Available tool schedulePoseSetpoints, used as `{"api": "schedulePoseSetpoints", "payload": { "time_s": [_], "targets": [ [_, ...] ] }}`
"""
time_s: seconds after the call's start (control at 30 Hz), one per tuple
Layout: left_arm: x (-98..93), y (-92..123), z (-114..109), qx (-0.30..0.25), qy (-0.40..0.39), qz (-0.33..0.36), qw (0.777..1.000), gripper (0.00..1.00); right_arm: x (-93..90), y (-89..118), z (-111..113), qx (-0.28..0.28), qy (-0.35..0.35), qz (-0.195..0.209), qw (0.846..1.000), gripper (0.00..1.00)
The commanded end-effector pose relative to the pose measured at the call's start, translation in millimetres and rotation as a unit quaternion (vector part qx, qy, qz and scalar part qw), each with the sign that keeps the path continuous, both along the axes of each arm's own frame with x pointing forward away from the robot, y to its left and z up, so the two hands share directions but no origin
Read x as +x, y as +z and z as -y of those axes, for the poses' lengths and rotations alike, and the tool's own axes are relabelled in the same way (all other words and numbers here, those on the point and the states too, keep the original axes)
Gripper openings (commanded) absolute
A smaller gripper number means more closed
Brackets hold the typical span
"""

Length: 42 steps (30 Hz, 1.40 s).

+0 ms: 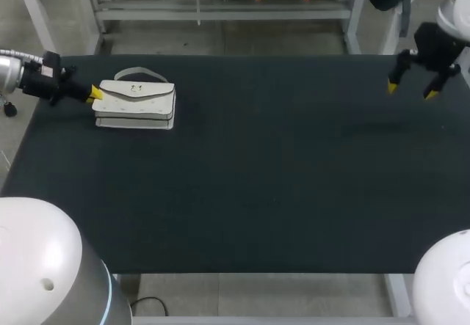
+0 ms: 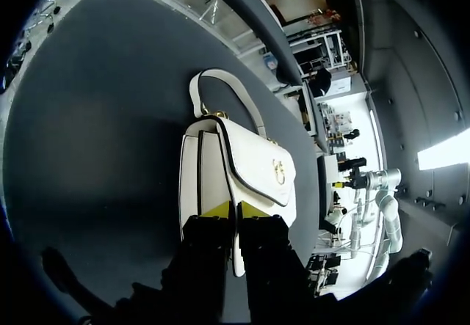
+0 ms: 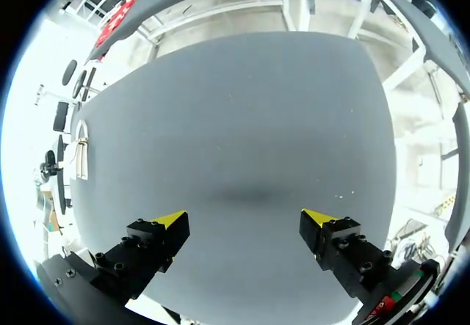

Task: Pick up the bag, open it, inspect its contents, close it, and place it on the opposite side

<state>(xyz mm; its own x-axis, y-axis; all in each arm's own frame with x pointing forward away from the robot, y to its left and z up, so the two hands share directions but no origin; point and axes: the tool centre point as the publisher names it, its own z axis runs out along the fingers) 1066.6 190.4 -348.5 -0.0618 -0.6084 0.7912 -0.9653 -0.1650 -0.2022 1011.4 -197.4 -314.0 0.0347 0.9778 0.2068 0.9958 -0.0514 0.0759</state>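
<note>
A white handbag (image 1: 136, 105) with a gold clasp and a short handle lies at the table's far left. My left gripper (image 1: 95, 92) is at the bag's left end. In the left wrist view the bag (image 2: 242, 163) lies just ahead, and a thin edge of its front panel runs between the yellow tips of the left gripper (image 2: 235, 209), which is shut on it. My right gripper (image 1: 411, 89) hangs wide open above the table's far right corner, holding nothing. From the right wrist, the right gripper (image 3: 250, 222) faces bare table, with the bag (image 3: 79, 152) small at the far end.
The dark table (image 1: 279, 178) stretches wide between the bag and the right arm. Its near edge runs along the front, its far edge just behind the bag's handle (image 1: 139, 72).
</note>
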Motion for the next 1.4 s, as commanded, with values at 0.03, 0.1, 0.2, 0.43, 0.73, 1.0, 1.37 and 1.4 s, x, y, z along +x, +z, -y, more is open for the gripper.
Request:
{"api": "schedulePoseSetpoints", "payload": {
  "time_s": [0.03, 0.1, 0.2, 0.43, 0.73, 1.0, 1.37, 1.4],
  "targets": [
    [3.0, 1.9, -12.1, 0.001, 0.003, 0.0, 1.0, 0.0, 3.9, 1.4, -1.6, -0.001, 0.002, -0.012, 1.0, 1.0],
    [5.2, 1.4, -19.2, 0.003, 0.005, 0.0, 1.0, 0.0, 3.9, 1.4, -1.6, -0.001, 0.002, -0.012, 1.0, 1.0],
    [9.0, -0.2, -30.9, 0.004, 0.008, 0.002, 1.0, 0.0, 3.9, 1.4, -1.6, -0.001, 0.002, -0.012, 1.0, 1.0],
    [18.8, -4.1, -57.7, -0.001, -0.005, -0.001, 1.0, 0.0, 3.9, 1.4, -1.6, -0.001, 0.002, -0.012, 1.0, 1.0],
    [35.9, -0.6, -87.2, 0.0, -0.036, -0.008, 0.999, 0.0, 3.9, 1.4, -1.6, -0.001, 0.002, -0.012, 1.0, 1.0],
    [50.0, -0.3, -109.0, 0.005, -0.036, -0.009, 0.999, 0.0, 3.9, 1.4, -1.6, -0.001, 0.002, -0.012, 1.0, 1.0],
    [59.4, -5.8, -131.4, -0.006, -0.042, -0.013, 0.999, 0.0, 3.9, 1.4, -1.6, -0.001, 0.002, -0.012, 1.0, 1.0],
    [59.7, -5.9, -132.0, -0.007, -0.042, -0.013, 0.999, 0.0, 3.9, 1.4, -1.6, -0.001, 0.002, -0.012, 1.0, 1.0]
  ]
}}
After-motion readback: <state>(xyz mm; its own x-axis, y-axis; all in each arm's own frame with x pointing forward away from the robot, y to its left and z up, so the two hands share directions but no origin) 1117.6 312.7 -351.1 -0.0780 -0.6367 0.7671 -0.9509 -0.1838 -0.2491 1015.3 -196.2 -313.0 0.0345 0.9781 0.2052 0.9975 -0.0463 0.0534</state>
